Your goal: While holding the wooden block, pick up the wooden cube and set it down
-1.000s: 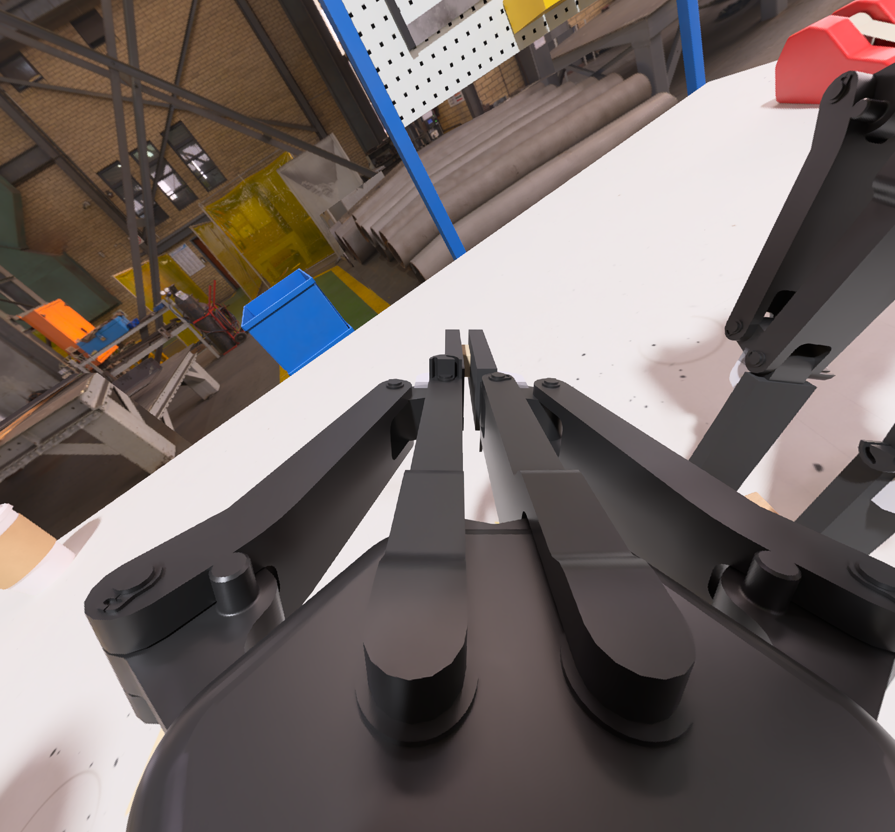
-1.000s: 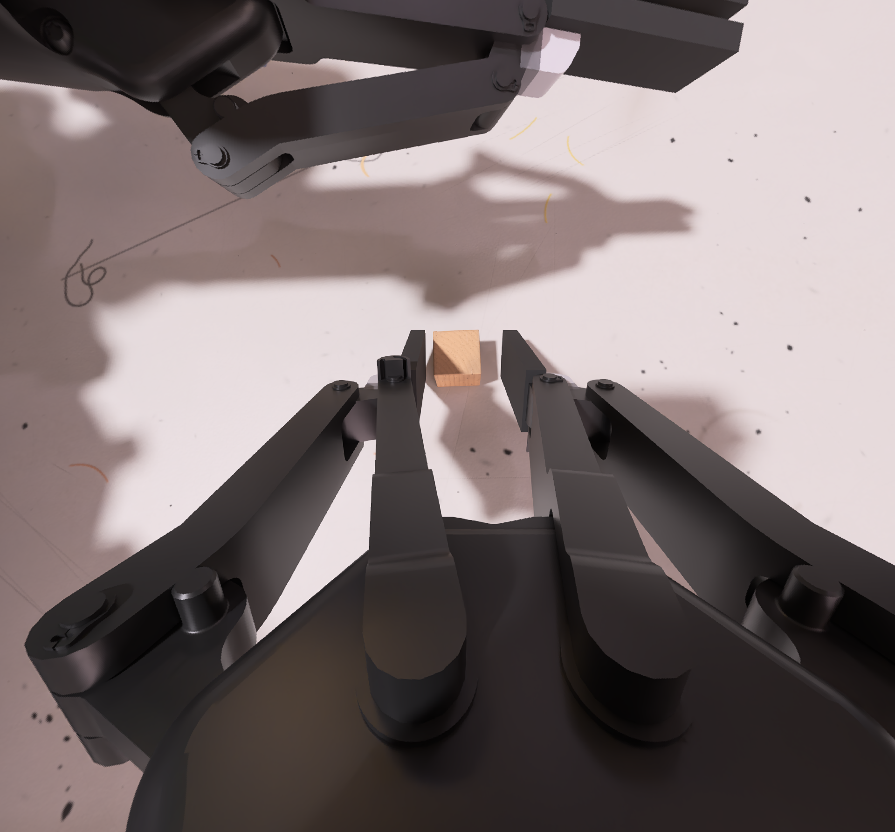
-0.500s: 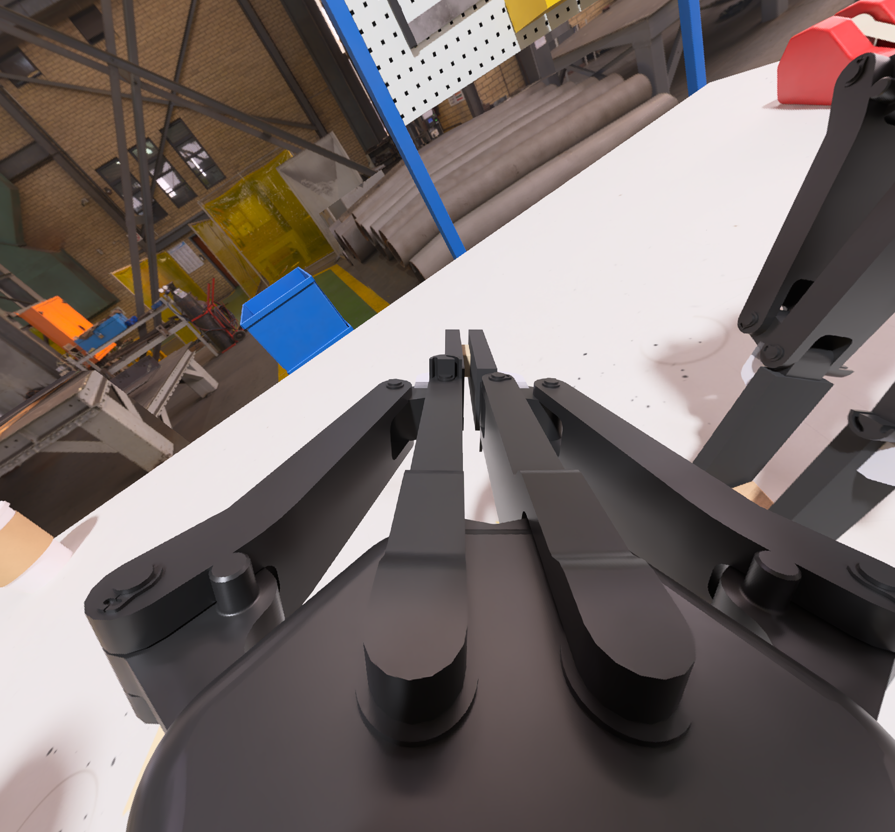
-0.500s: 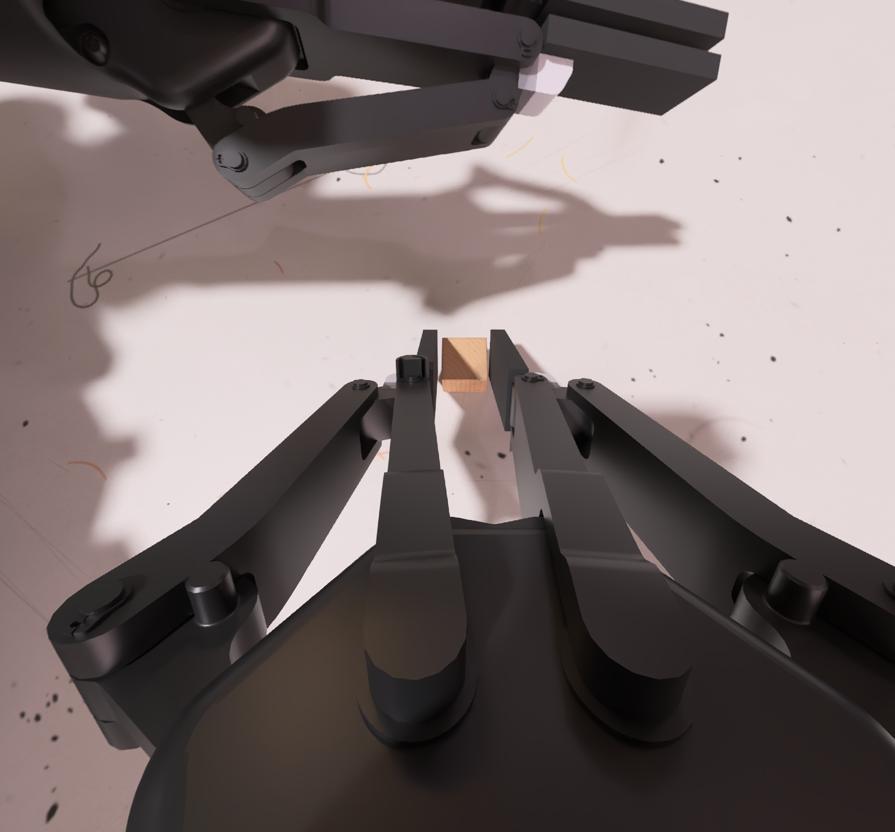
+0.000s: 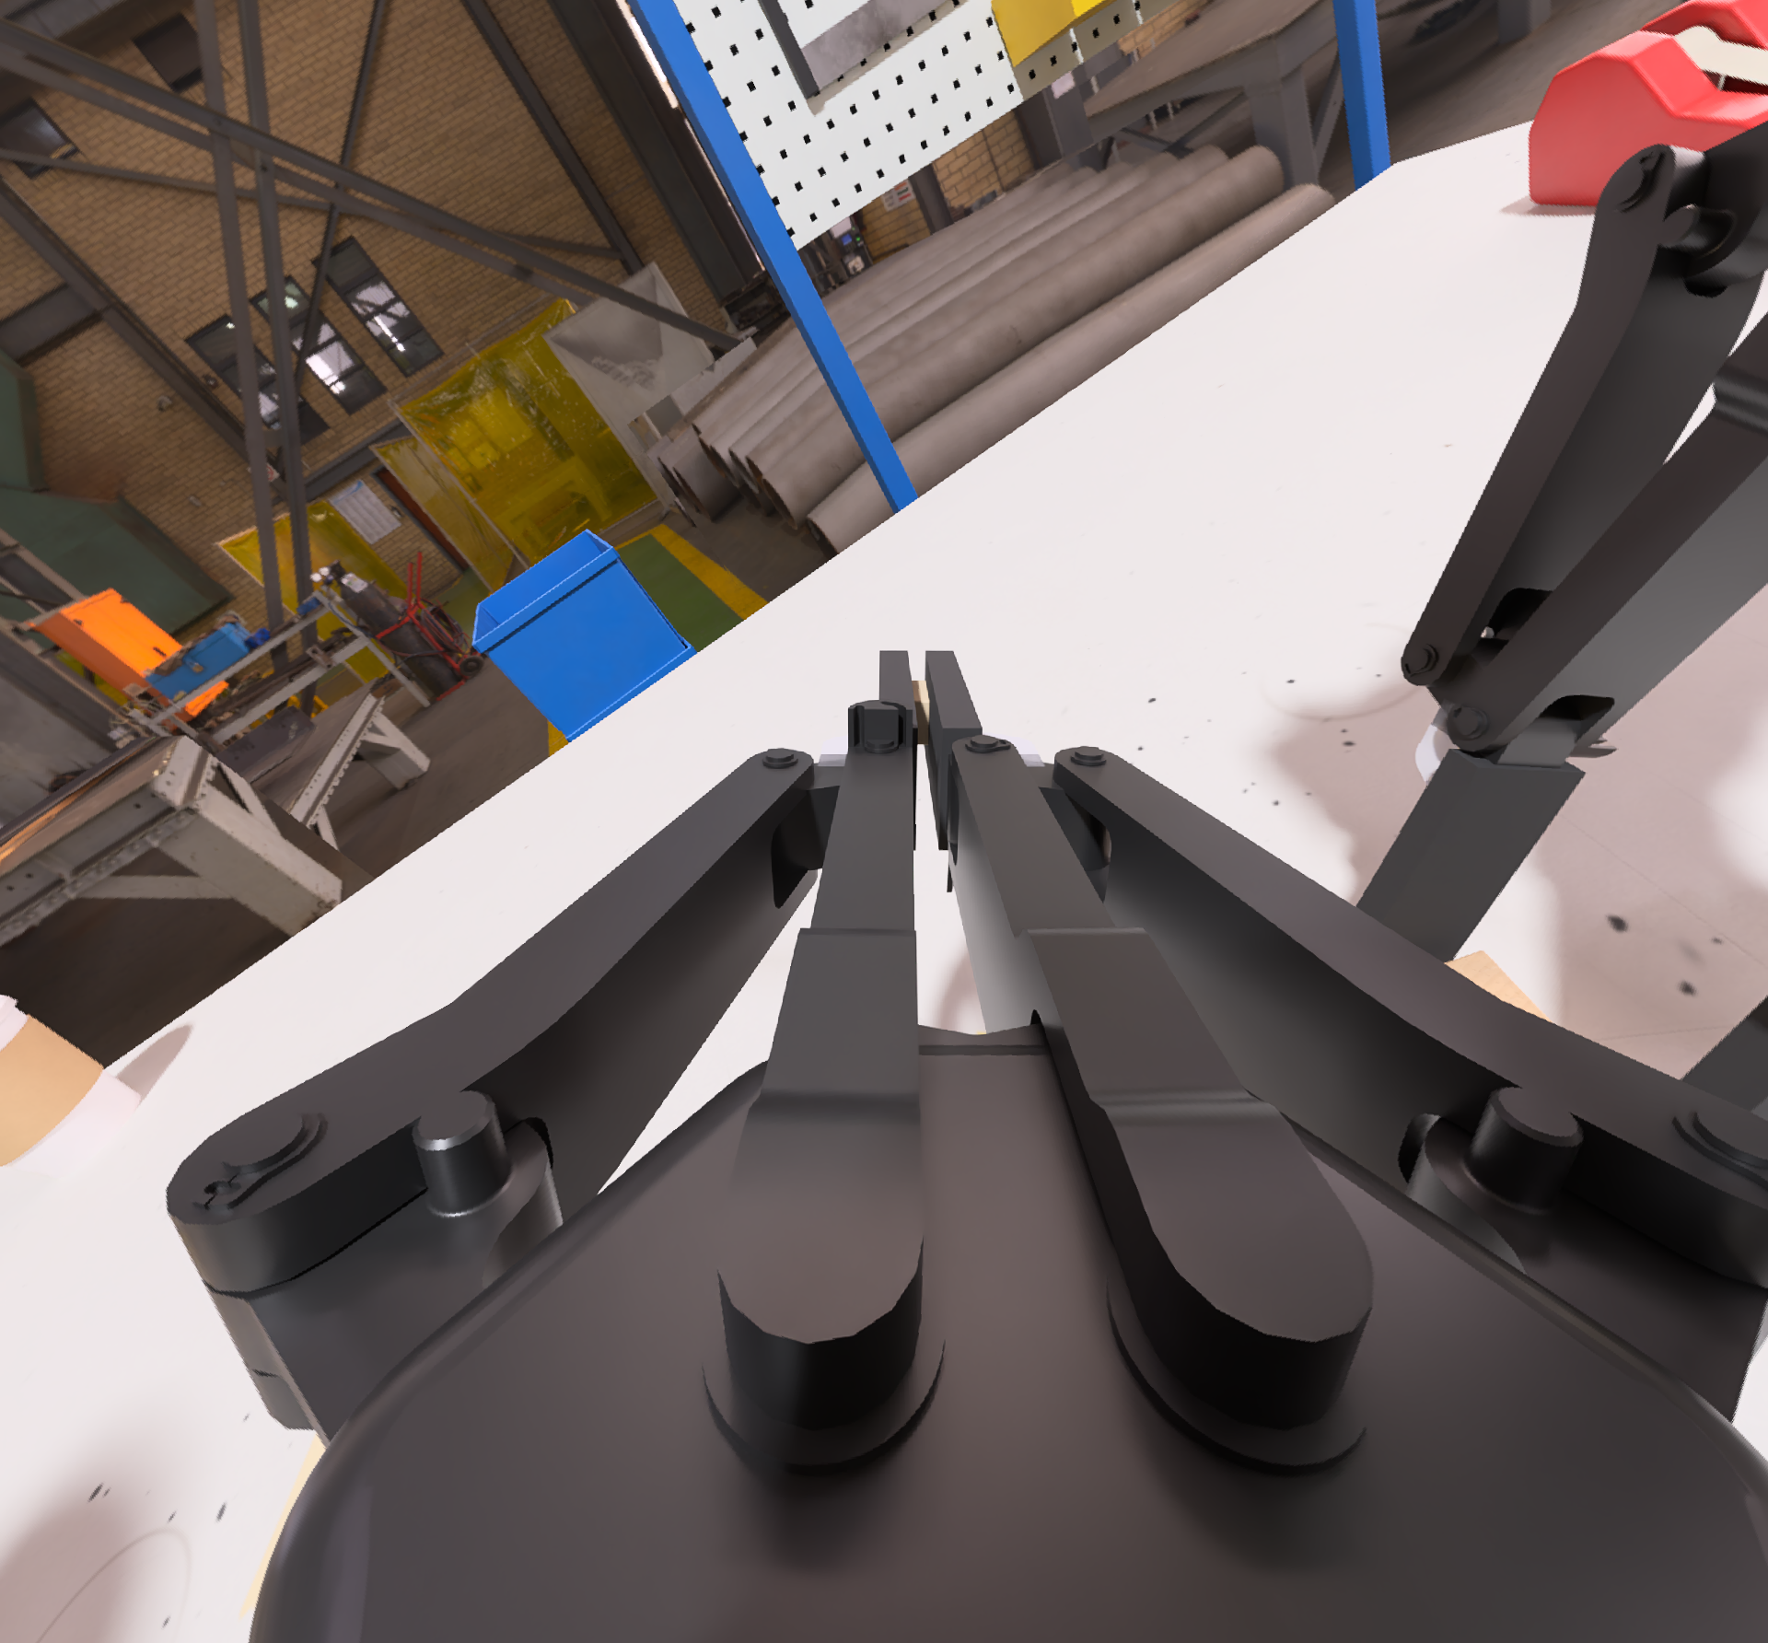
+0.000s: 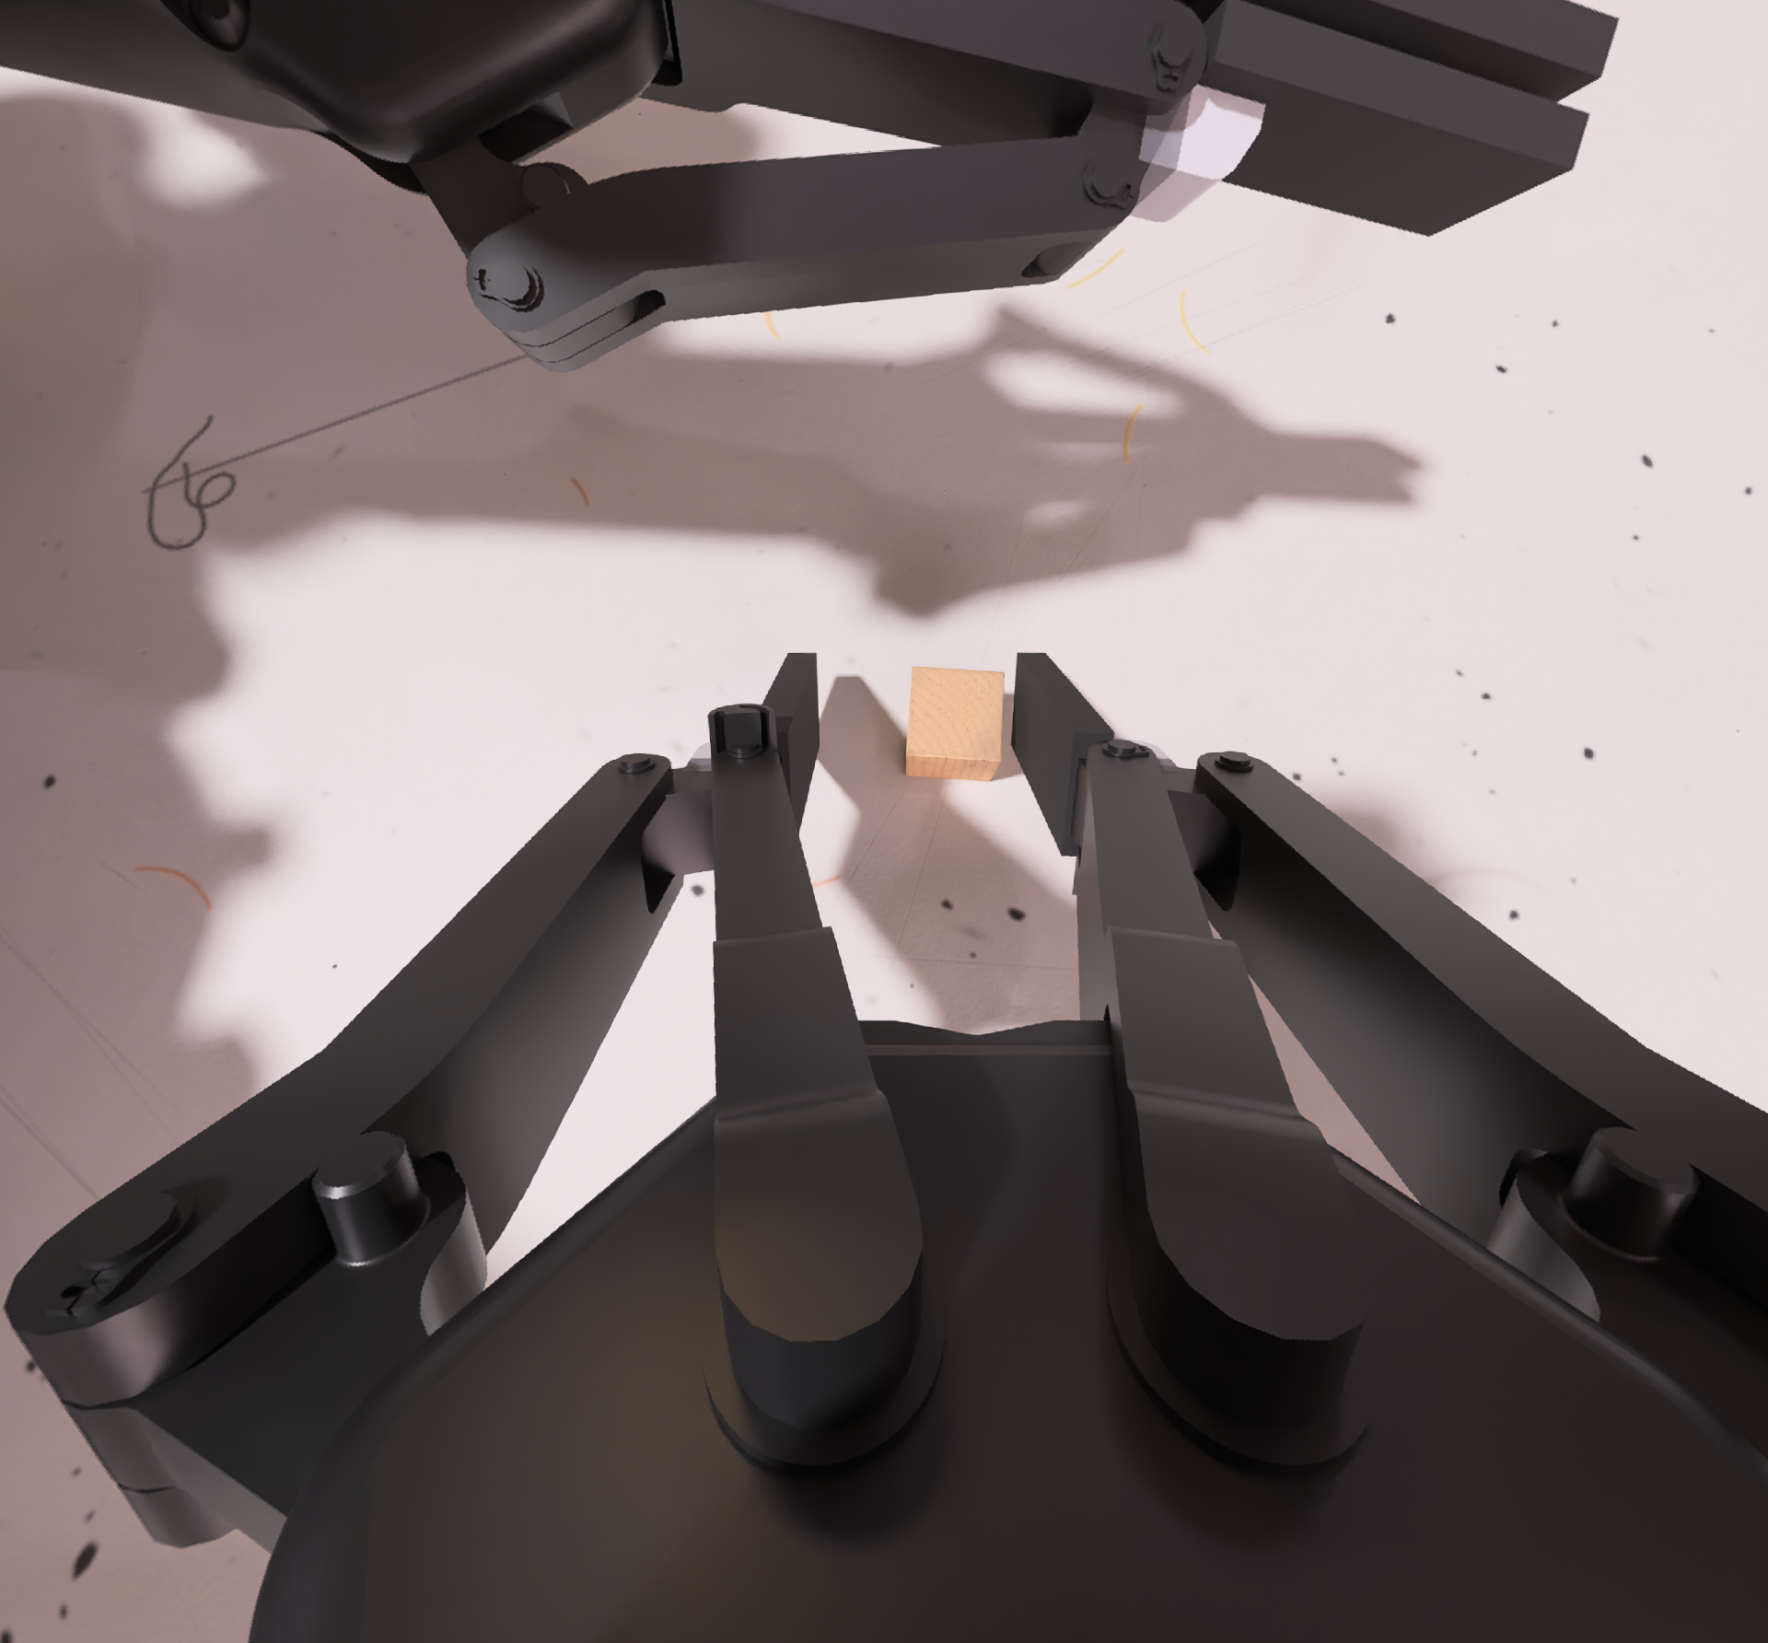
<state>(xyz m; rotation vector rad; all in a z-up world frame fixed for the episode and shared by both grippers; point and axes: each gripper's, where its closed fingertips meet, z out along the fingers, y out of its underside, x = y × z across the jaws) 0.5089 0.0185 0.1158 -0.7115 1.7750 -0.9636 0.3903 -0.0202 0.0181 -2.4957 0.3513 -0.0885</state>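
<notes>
While left gripper (image 5: 917, 683) squeezes thin wooden block (image 5: 919, 696) tight between fingertips, right gripper (image 6: 914, 705) hangs apart, fingers spread. Wooden cube (image 6: 954, 722) sits on white table (image 6: 1435, 640) between right fingertips, close to right-side one, gap on other side.

Work table (image 6: 1435, 640): white top, speckled with small dark flecks, a thin pencil line ending in a scribbled loop at the left, and a few short orange and yellow curved marks. On it: one wooden cube (image 6: 954, 722), light-coloured, resting flat near the middle of the right wrist view. Red moulded object (image 5: 1646, 114) at the far right edge, seen from the left wrist view.
</notes>
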